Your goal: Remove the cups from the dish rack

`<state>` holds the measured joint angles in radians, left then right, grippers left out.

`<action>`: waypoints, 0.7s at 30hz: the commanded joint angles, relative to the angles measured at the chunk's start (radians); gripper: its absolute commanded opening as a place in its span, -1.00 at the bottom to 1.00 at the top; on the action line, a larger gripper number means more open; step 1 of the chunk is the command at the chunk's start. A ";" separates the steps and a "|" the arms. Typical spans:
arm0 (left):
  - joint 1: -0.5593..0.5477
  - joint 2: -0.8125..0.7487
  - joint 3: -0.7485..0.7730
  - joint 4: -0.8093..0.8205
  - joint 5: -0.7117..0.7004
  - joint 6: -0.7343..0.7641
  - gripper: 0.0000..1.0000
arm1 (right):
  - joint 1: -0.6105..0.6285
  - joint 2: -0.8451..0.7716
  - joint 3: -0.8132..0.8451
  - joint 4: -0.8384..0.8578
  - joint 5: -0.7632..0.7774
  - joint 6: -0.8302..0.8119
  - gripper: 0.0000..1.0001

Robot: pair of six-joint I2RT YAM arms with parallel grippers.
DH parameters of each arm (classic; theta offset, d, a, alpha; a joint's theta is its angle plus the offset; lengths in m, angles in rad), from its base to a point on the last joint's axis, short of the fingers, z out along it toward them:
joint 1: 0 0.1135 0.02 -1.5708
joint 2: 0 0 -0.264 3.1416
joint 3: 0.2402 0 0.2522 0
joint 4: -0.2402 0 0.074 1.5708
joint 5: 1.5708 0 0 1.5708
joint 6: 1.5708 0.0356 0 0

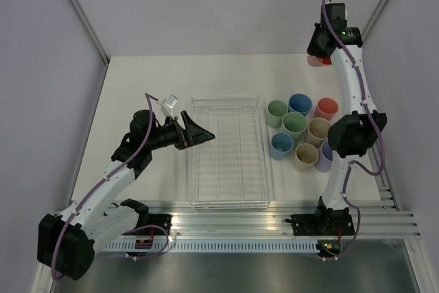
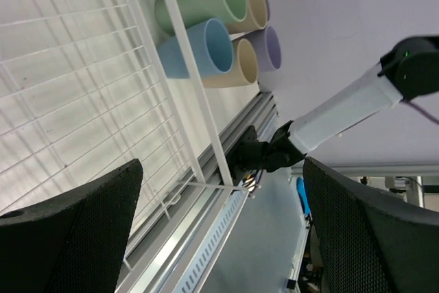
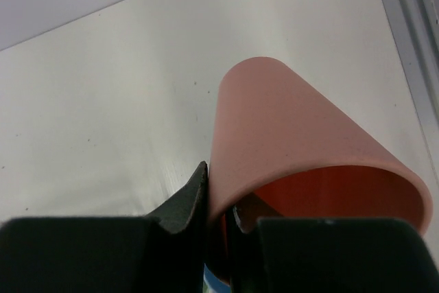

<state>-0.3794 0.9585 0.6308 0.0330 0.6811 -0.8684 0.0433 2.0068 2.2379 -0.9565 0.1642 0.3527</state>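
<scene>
The white wire dish rack [image 1: 227, 152] lies mid-table with no cups in it; its wires fill the left of the left wrist view [image 2: 75, 80]. My left gripper [image 1: 197, 133] is open and empty above the rack's left side, its jaws wide apart [image 2: 223, 164]. Several pastel cups stand in a cluster right of the rack: green [image 1: 277, 109], blue [image 1: 300, 103], salmon [image 1: 326, 108], beige [image 1: 319, 130], lavender [image 1: 326, 150]. My right gripper [image 1: 320, 53] is at the far right back, shut on the wall of a salmon pink cup [image 3: 295, 142], one finger inside and one outside.
The right arm [image 1: 351, 135] rises beside the cup cluster. An aluminium rail [image 1: 274, 223] runs along the near table edge. Grey walls close the back and the sides. The cups also show in the left wrist view, blue [image 2: 206, 49] and green [image 2: 206, 1].
</scene>
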 commanded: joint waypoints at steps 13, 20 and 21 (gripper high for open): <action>-0.001 -0.070 -0.033 -0.166 -0.005 0.143 0.99 | 0.010 0.216 0.114 -0.292 0.037 -0.107 -0.99; -0.001 -0.069 -0.039 -0.162 0.005 0.143 0.99 | 0.010 0.222 0.008 -0.304 -0.014 -0.126 -0.99; -0.001 -0.073 -0.040 -0.162 0.006 0.144 0.99 | 0.010 0.230 0.003 -0.303 -0.025 -0.127 -0.99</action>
<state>-0.3794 0.9039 0.5987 -0.1368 0.6804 -0.7628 0.0509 2.2414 2.2620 -1.2304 0.1684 0.2535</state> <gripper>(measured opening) 0.995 0.170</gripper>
